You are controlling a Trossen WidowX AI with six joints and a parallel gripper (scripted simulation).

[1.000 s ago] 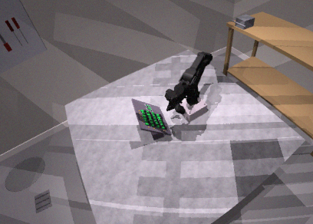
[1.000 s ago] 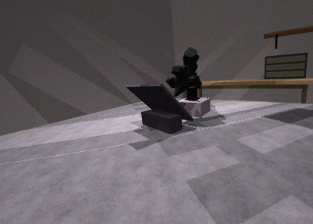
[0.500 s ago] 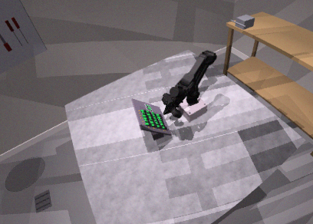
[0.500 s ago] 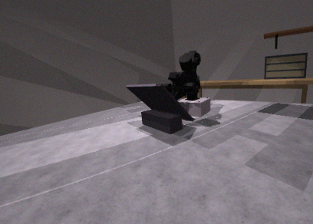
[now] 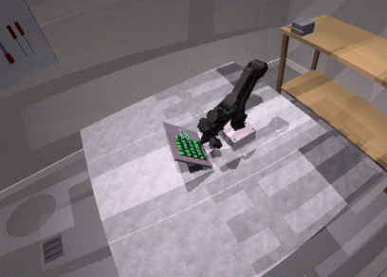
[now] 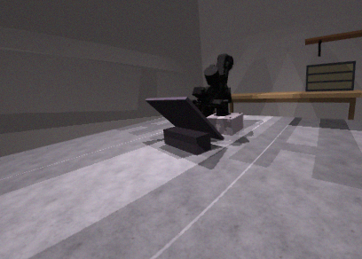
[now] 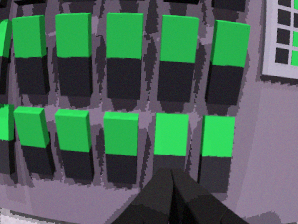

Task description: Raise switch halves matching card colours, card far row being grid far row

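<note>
Green-and-dark switches (image 7: 171, 134) beyond closed tool (image 7: 169, 179)

On the tabletop (image 5: 156, 219) (image 6: 133, 192), a tilted panel (image 5: 170, 133) (image 6: 177, 113) (image 7: 261, 135) rests on a block (image 6: 184, 140), before the arm (image 5: 243, 88) (image 6: 217, 82) on its base (image 5: 248, 138) (image 6: 237, 123). The panel carries a switch grid (image 5: 190, 148) (image 7: 125, 37), with the card (image 5: 184, 133) (image 7: 270, 55) to its right in the wrist view. There, the gripper (image 5: 202, 142) (image 7: 169, 179) overlaps the grid's nearest row at the right. In the top view, a shelf unit (image 5: 351, 44) (image 6: 288, 95) stands right of the tabletop, a box (image 5: 303, 27) on its top.
</note>
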